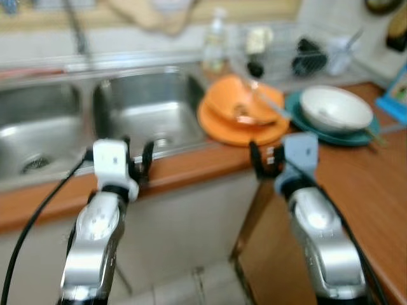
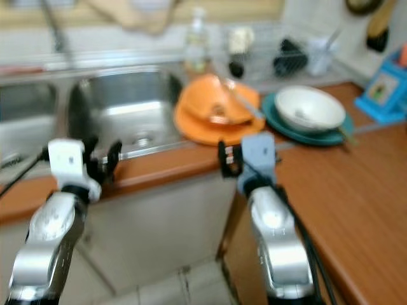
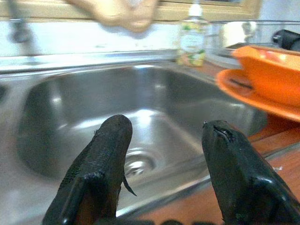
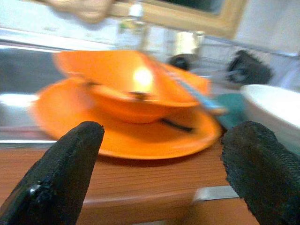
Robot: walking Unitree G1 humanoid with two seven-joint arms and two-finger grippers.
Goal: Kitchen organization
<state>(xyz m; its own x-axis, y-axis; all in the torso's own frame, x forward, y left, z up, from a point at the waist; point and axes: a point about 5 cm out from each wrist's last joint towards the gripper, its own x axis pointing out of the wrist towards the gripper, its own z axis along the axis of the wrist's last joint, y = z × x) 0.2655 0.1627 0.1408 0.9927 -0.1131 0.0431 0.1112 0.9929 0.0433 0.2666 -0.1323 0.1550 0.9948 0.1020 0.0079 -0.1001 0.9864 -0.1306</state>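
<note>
An orange bowl (image 1: 243, 103) with a utensil (image 1: 267, 101) across it rests tilted on an orange plate (image 1: 238, 130), on the wooden counter beside the sink (image 1: 149, 114). To its right a white bowl (image 1: 335, 108) sits on a teal plate (image 1: 337, 136). My left gripper (image 1: 137, 162) hovers open at the counter's front edge, facing the right basin (image 3: 140, 117). Also open, my right gripper (image 1: 264, 159) hangs just short of the orange plate (image 4: 140, 140), its fingers (image 4: 61, 173) empty.
A soap bottle (image 1: 215, 41) stands at the sink's back right corner. A wire dish rack (image 1: 299, 51) with dark items is at the back right. A blue object (image 1: 395, 95) sits at the far right. Below are white cabinet fronts and tiled floor (image 1: 191, 286).
</note>
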